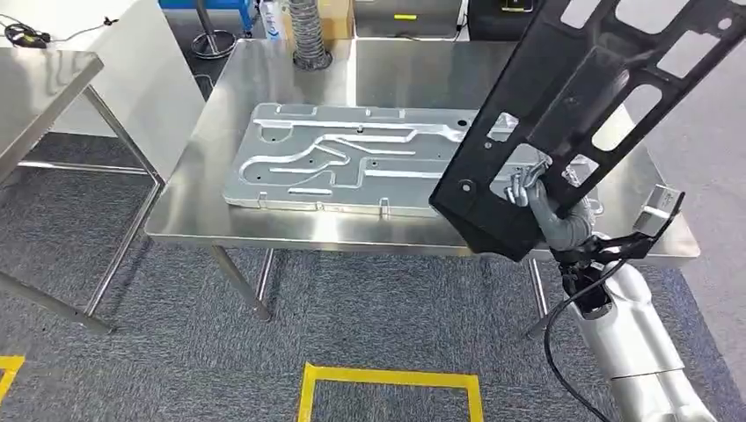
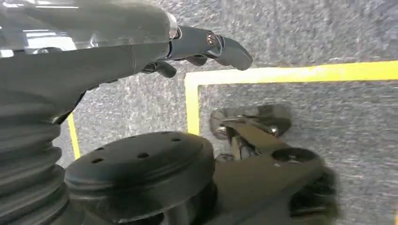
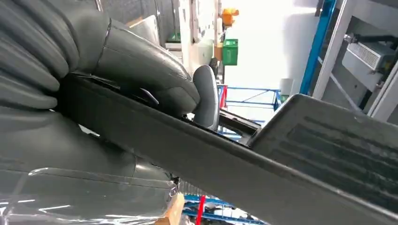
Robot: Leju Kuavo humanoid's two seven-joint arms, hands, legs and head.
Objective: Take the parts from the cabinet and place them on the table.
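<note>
Two parts are seen in the head view: a flat silver metal panel [image 1: 352,158] lying on the steel table [image 1: 202,220], and a black plastic frame part [image 1: 581,97] with many rectangular openings, held in the air. The right hand [image 1: 550,207] grips the black part at its lower end, just above the table's near edge, beside the right end of the silver panel. The black part is tilted; from the hand it rises away over the table's right side and covers the right end of the silver panel from the camera. I cannot tell if its lower corner touches the table.

The right wrist view gives what the head view does not: the thick grey thumb [image 3: 141,70] lies pressed on one face of the black part [image 3: 281,159], and a darker finger [image 3: 206,96] curls over its edge, so the part is pinched between them.

The left hand [image 2: 197,47] appears in the left wrist view, over grey carpet [image 2: 328,122] with a yellow tape line [image 2: 281,73]. Its dark fingers [image 2: 230,49] are stretched out and open, with nothing in them. In the head view a yellow tape square [image 1: 391,387] lies on the carpet in front of the table.
</note>
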